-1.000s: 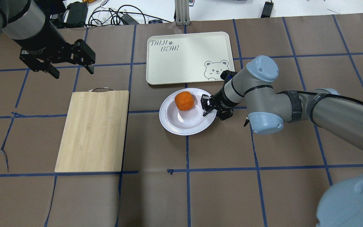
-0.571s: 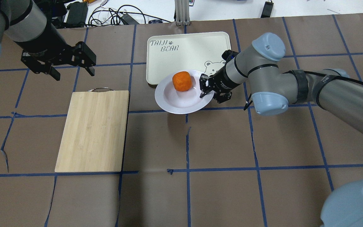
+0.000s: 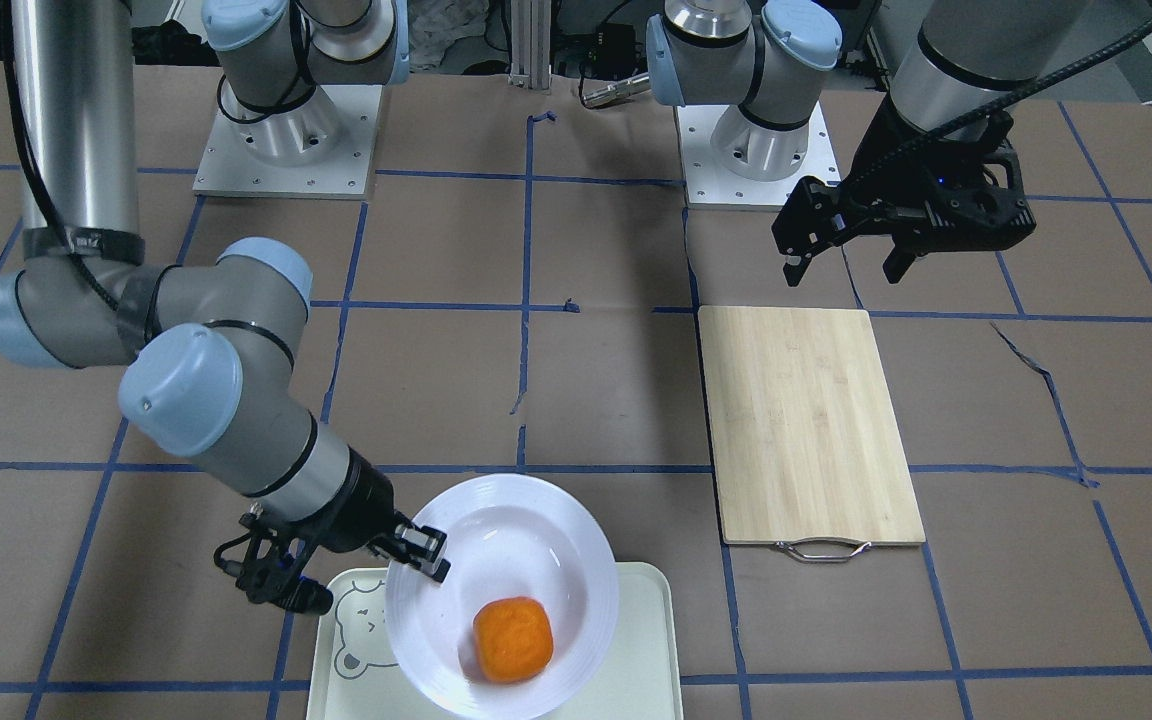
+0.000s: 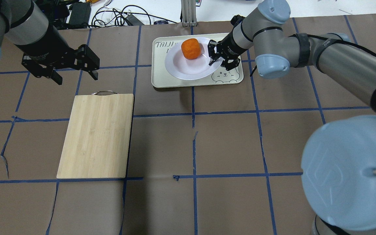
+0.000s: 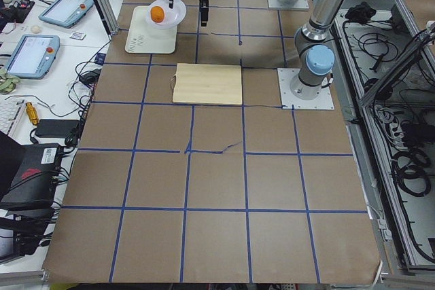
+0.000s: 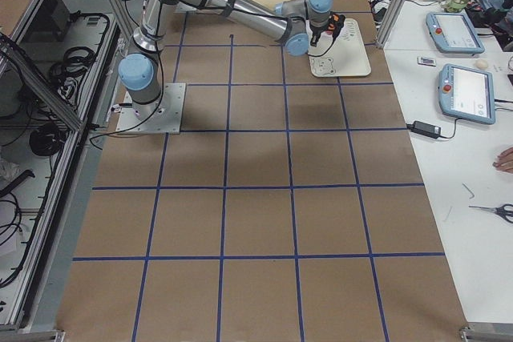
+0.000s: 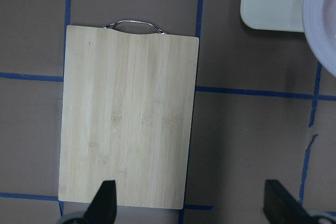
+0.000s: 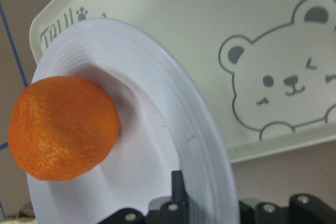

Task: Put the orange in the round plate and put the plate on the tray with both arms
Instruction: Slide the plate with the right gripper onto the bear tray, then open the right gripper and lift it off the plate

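Observation:
The orange (image 4: 191, 48) lies in the well of the white round plate (image 4: 188, 67). My right gripper (image 4: 213, 59) is shut on the plate's right rim and holds it tilted over the pale tray (image 4: 162, 80). In the right wrist view the orange (image 8: 63, 127) sits at the left in the plate (image 8: 178, 129), with the tray's bear face (image 8: 283, 87) off to the right. In the front-facing view the plate (image 3: 496, 530) covers most of the tray (image 3: 646, 640). My left gripper (image 4: 76, 77) hangs open and empty, well left of the tray.
A wooden cutting board (image 4: 98, 135) with a metal handle lies left of centre, just below my left gripper. Cables and boxes lie beyond the table's far edge (image 4: 109, 16). Brown paper with blue tape lines (image 4: 227, 143) covers the table.
My right gripper has carried the plate with the orange from the table away from the robot and over the tray. The left gripper has barely moved.

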You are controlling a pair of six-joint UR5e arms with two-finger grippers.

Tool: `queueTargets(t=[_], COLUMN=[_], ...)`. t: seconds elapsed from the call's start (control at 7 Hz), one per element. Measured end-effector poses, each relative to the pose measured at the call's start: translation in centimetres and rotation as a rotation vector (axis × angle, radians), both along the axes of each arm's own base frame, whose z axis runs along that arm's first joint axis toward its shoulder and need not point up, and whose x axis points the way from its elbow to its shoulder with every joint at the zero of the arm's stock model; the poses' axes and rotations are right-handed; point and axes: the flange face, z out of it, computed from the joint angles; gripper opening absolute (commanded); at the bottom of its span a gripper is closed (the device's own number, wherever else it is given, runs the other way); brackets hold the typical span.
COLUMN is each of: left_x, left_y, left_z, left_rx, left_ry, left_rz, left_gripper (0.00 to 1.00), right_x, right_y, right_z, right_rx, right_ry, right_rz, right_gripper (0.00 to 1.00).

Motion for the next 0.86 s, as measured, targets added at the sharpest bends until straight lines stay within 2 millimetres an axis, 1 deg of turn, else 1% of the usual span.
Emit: queueTargets(t=[0.14, 0.29, 0.43, 0.57, 0.71, 0.86], left_x=[0.0, 0.0, 0.0, 0.0, 0.0, 0.0], left_y=[0.0, 0.0, 0.0, 0.1, 0.1, 0.1], left_z=[-0.1, -0.1, 0.0, 0.0, 0.1, 0.1], left_rx=[0.001, 0.001, 0.0, -0.001, -0.003, -0.003], left_ry=[0.0, 0.0, 0.0, 0.0, 0.0, 0.0], left_rz=[0.0, 0.0, 0.0, 0.0, 0.0, 0.0], left_gripper=[1.0, 1.0, 1.0, 1.0, 1.0, 1.0], right_x=[-0.9, -1.2, -1.3, -1.3, -1.3, -1.3], right_y=[-2.3, -3.7, -4.3, -4.6, -4.6, -4.7], right_z=[-1.2, -2.4, -3.5, -4.2, -4.4, -4.0], right_rx=[-0.004, 0.004, 0.021, 0.036, 0.042, 0.037], right_ry=[0.014, 0.014, 0.004, -0.004, -0.008, -0.006], right_rz=[-0.018, -0.036, -0.058, -0.075, -0.085, -0.09], right_gripper=[0.17, 0.25, 0.47, 0.76, 1.0, 1.0])
